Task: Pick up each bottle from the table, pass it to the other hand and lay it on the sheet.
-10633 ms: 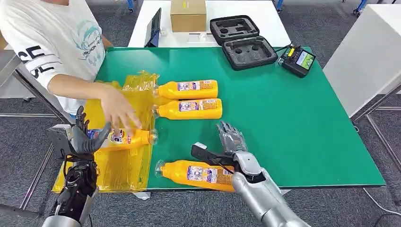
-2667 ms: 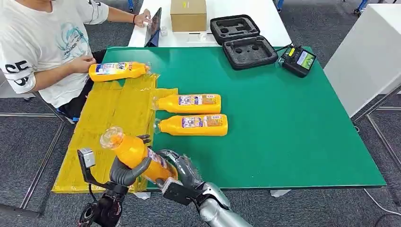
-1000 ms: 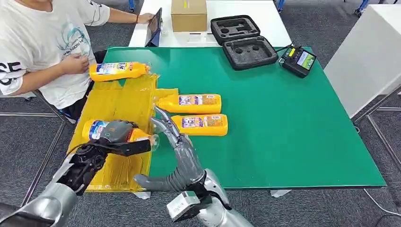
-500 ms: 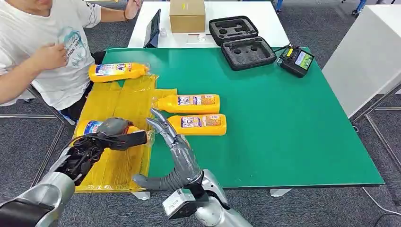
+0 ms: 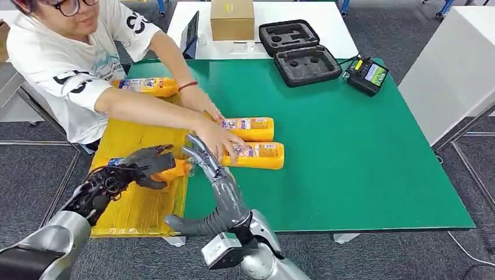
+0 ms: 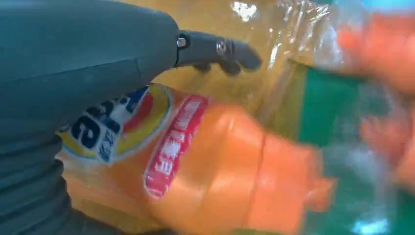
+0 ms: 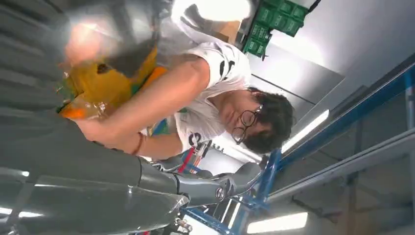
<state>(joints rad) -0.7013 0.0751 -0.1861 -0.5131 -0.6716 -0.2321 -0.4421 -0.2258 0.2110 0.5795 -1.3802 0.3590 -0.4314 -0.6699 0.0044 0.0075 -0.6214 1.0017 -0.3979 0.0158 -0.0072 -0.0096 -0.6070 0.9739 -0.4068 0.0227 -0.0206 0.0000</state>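
Note:
An orange bottle (image 5: 174,170) lies on its side on the yellow sheet (image 5: 140,131), near the sheet's right edge. My left hand (image 5: 142,165) hovers over the bottle's label end with its fingers spread and lifted off it. The left wrist view shows the bottle (image 6: 205,166) lying under my left hand (image 6: 88,58), with the fingers (image 6: 220,49) stretched out above it. My right hand (image 5: 213,175) stands just right of the bottle's neck, fingers straight and apart, holding nothing. Two more orange bottles (image 5: 254,127) (image 5: 262,155) lie on the green table (image 5: 350,146). A further bottle (image 5: 146,86) rests at the sheet's far end.
A person leans in from the far left with a hand (image 5: 225,143) on each of the two table bottles, close to my right hand. A black foam case (image 5: 300,52), a controller (image 5: 366,74), a cardboard box (image 5: 232,17) and a tablet (image 5: 190,35) stand at the back.
My left hand's fingers have lifted off the bottle, which now lies on the sheet. The person has leaned forward and put both hands on the two table bottles.

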